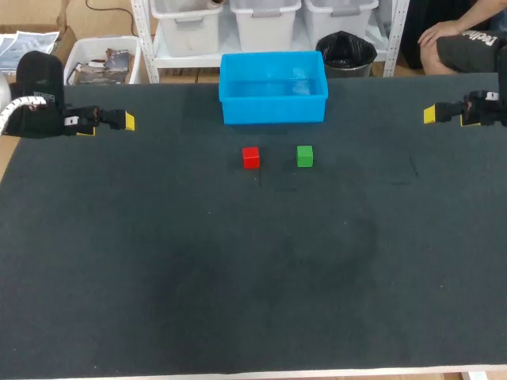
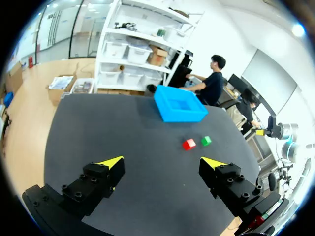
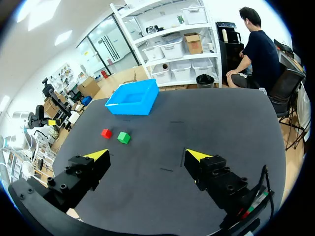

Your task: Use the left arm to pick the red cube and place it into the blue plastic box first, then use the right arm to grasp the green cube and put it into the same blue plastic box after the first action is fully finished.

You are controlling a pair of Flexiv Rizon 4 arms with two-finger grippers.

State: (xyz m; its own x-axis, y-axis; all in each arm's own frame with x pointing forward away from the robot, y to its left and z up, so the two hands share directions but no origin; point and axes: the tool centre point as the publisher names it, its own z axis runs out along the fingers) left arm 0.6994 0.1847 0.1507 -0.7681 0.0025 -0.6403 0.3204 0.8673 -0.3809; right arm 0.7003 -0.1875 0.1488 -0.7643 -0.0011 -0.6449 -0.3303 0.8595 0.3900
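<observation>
My left gripper at left edge of table, fingers spread wide, nothing held. Red cube mid-table, just in front of blue plastic box, untouched. Green cube near it, apart. My right gripper at right edge, likewise spread, empty. Judgement: first pick not begun; left arm must reach red cube, descend, straddle it.

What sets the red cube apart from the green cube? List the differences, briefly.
Colour: the red cube is red, the green cube green. Place: the red cube lies on the robot's left of the pair, the green cube on its right. Shared: both look alike in size and shape, rest on the table just before the blue plastic box, apart from each other, neither held.
</observation>
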